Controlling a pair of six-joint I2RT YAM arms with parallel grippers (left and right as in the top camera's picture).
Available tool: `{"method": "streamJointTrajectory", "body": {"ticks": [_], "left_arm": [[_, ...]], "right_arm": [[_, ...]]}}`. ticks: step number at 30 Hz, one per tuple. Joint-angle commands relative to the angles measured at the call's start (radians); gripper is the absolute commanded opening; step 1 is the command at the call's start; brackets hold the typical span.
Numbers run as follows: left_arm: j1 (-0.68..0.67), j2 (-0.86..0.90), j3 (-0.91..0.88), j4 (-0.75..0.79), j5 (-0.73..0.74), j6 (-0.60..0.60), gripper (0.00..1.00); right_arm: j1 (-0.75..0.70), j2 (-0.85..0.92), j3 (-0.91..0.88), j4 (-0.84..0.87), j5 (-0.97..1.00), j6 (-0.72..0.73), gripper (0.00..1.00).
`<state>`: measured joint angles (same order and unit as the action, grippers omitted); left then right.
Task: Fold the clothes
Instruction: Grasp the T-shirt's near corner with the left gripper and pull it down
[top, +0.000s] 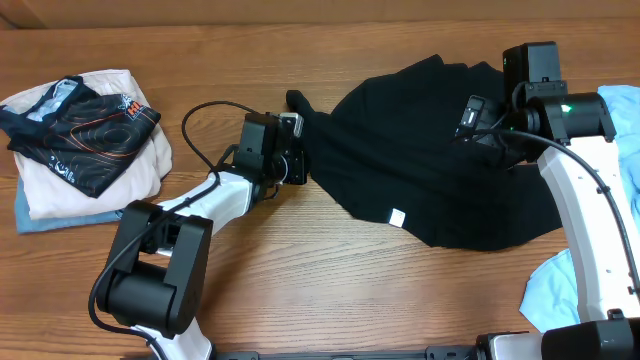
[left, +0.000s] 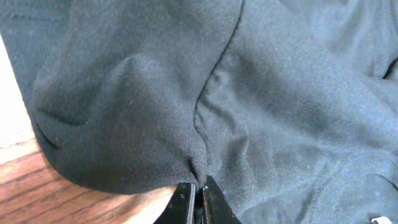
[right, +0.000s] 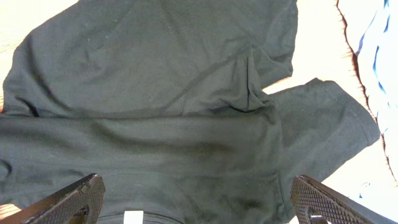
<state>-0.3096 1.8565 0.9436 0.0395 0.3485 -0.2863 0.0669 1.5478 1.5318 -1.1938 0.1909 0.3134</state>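
Note:
A black T-shirt (top: 430, 160) lies spread and rumpled on the wooden table, right of centre, with a small white tag (top: 397, 217) near its front edge. My left gripper (top: 298, 165) is shut on the shirt's left edge; in the left wrist view the jaws (left: 200, 193) pinch a fold of black cloth (left: 205, 93). My right gripper (top: 478, 125) hovers over the shirt's upper right part. In the right wrist view its fingers (right: 199, 199) are wide open and empty above the black shirt (right: 174, 106).
A stack of folded clothes (top: 85, 140) with a dark patterned garment on top sits at the far left. Light blue cloth (top: 555, 290) lies at the right edge and lower right. A black cable (top: 205, 130) loops by the left arm.

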Motion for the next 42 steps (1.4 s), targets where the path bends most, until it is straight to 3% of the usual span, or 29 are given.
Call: {"method": "streamJointTrajectory", "body": {"ticks": [1,9,10,11,12,13,16,22,27,30,34,38,42], "left_arm": [[0.067,-0.067,0.05,-0.059,-0.053,-0.006,0.04],[0.313,-0.175,0.324,-0.195,-0.118,0.034,0.04],[0.335,-0.174,0.363,-0.214,-0.116,0.031,0.13],[0.356,-0.173,0.397,-0.234,-0.107,0.03,0.39],[0.369,-0.172,0.42,-0.253,-0.093,0.031,0.86],[0.379,-0.172,0.441,-0.282,-0.074,0.031,1.0],[0.386,-0.173,0.465,-0.432,-0.032,0.032,1.0],[0.333,-0.164,0.46,-0.904,-0.033,0.017,1.0],[0.236,-0.16,0.412,-1.094,0.021,-0.003,1.0],[0.152,-0.16,0.368,-1.116,0.069,-0.068,1.0],[0.033,-0.16,0.288,-1.077,0.081,-0.286,1.0],[-0.085,-0.16,0.202,-0.964,0.197,-0.439,1.0],[-0.198,-0.16,0.142,-0.835,0.217,-0.593,1.0]], "right_arm": [[-0.002,-0.005,0.02,0.002,0.01,-0.003,1.0],[-0.002,-0.005,0.02,0.003,0.01,-0.003,1.0],[-0.002,-0.005,0.02,0.003,0.01,-0.003,1.0],[-0.002,-0.005,0.02,0.003,0.01,-0.003,1.0],[-0.002,-0.005,0.02,0.003,0.01,-0.003,1.0],[-0.002,-0.005,0.02,0.003,0.01,-0.003,1.0],[-0.002,-0.005,0.02,0.002,0.01,-0.003,1.0],[-0.002,-0.005,0.02,0.002,0.01,-0.004,1.0],[-0.002,-0.005,0.02,0.003,0.01,-0.004,1.0],[-0.002,-0.005,0.02,0.002,0.01,-0.004,1.0],[-0.002,-0.005,0.02,0.002,0.01,-0.004,1.0],[-0.002,-0.005,0.02,-0.004,0.01,-0.005,1.0],[-0.002,-0.005,0.02,-0.006,0.01,-0.005,1.0]]}}
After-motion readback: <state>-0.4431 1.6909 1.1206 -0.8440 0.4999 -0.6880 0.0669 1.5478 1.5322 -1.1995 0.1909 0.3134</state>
